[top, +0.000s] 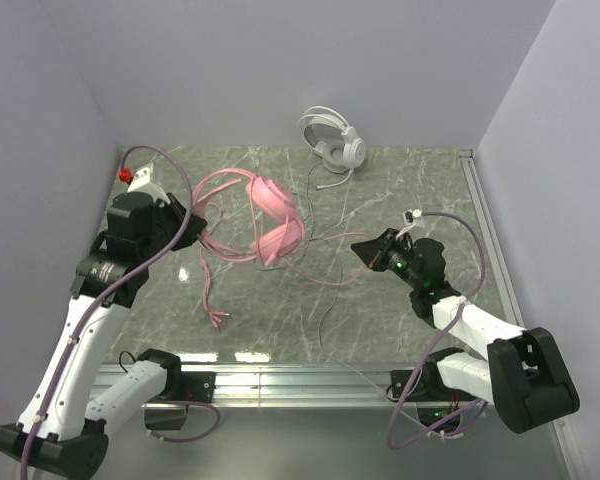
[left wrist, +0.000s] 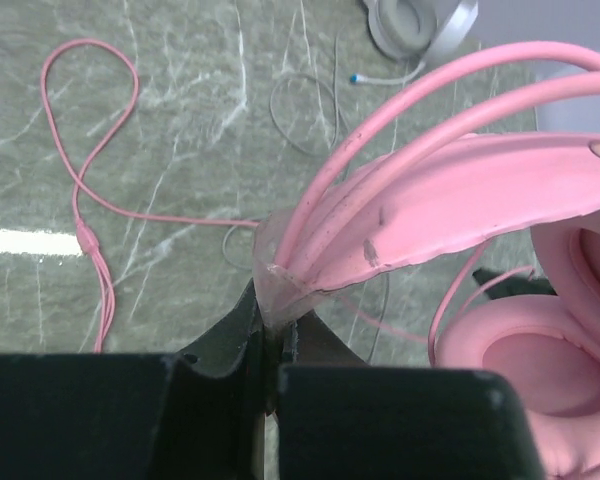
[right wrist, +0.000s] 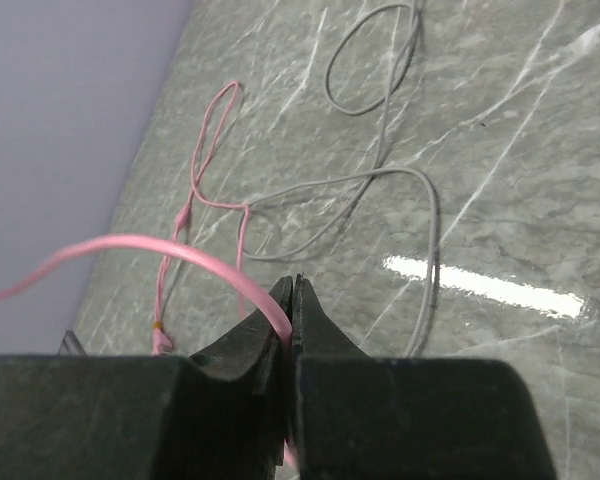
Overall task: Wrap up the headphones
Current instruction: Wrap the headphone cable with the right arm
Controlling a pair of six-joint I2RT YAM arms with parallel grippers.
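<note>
Jaws of the left gripper (left wrist: 271,332) pinch shut on the headband (left wrist: 460,190) of the pink headphones (top: 278,225), held between the arms, while the right gripper (right wrist: 292,303), clamped on their cable (right wrist: 150,245), sits to their right.

Grey marble tabletop (top: 400,200) between plain lilac walls (top: 280,60)

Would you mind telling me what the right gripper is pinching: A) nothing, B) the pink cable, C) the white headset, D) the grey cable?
B: the right gripper is shut on the pink cable, which arcs away from between its jaws.
</note>
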